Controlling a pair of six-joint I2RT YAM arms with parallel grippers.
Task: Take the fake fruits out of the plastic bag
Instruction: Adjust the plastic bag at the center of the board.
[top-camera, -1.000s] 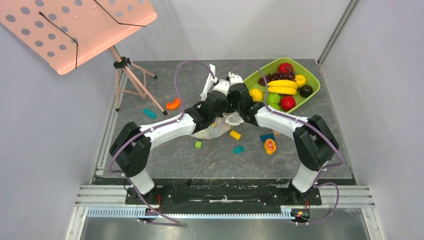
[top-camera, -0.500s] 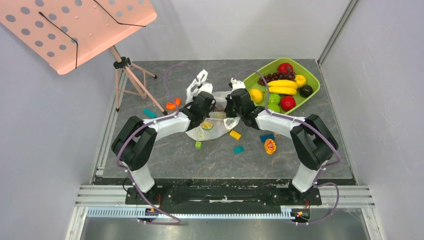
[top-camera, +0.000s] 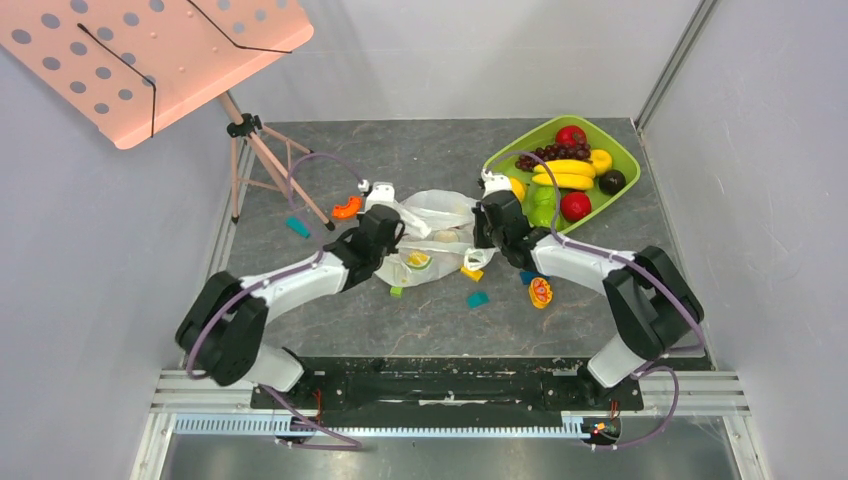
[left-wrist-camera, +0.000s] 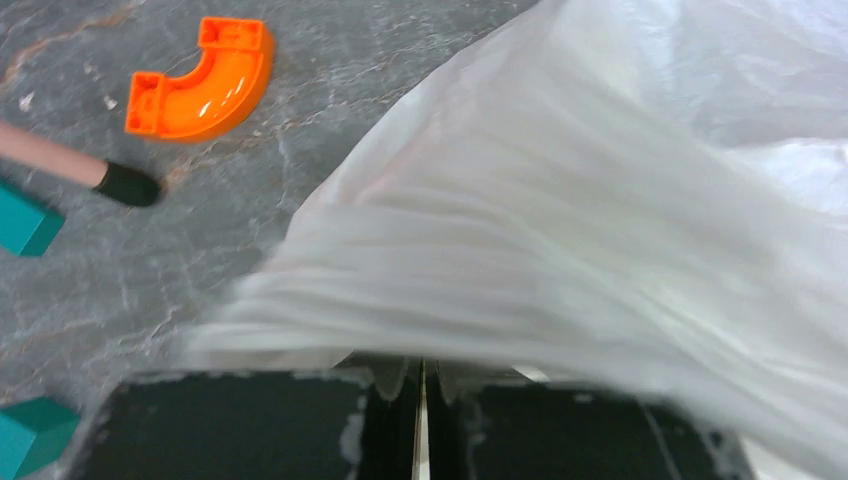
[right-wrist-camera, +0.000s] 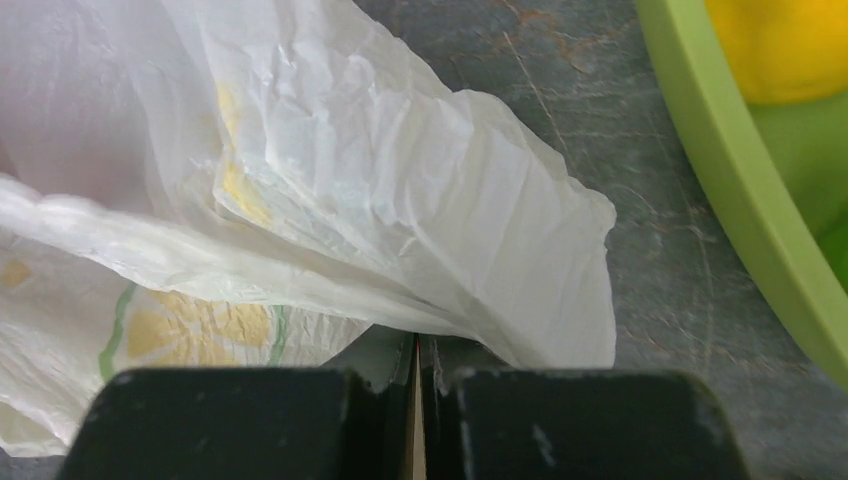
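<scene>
Left claw and right claw now farther apart, each tight on the spread plastic bag.

Pretty clearly a robotics lab, some kind of boxed-in test cell. You've got two white arms, the left arm and the right arm, bolted to a black base that sits on aluminium rails. Blank grey wall panels close in a dark tabletop. Everything on it looks like props: a teal block, plastic bananas in a green tray, a plastic bag, plus a pink music stand.
</scene>
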